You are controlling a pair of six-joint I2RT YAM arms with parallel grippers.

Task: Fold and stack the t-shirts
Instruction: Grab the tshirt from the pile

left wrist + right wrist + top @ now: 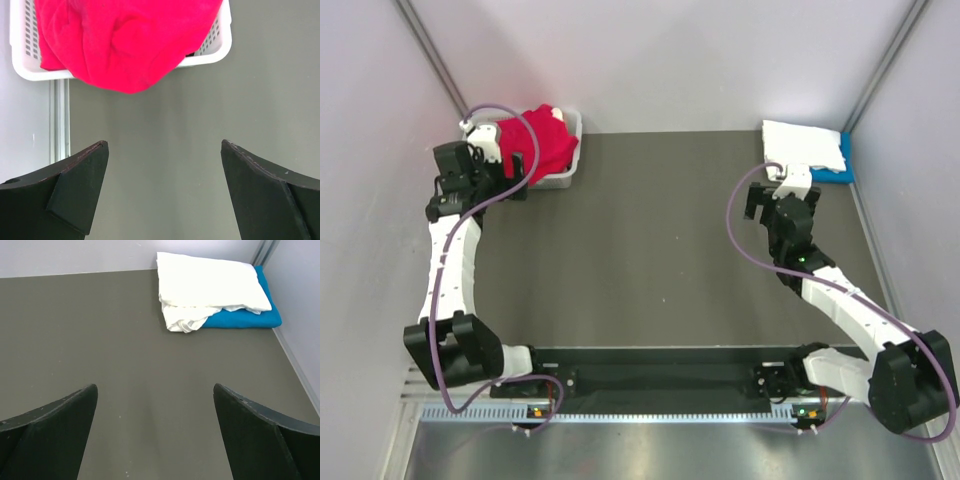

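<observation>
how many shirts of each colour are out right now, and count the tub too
red shirt: 1 (heaped in the tub; any more under it are hidden)
white shirt: 1
blue shirt: 1
tub: 1
total: 4

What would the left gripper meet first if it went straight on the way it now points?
Probably the red t-shirt drooping over the white basket's rim; depth is unclear, so it might touch the table first.
</observation>
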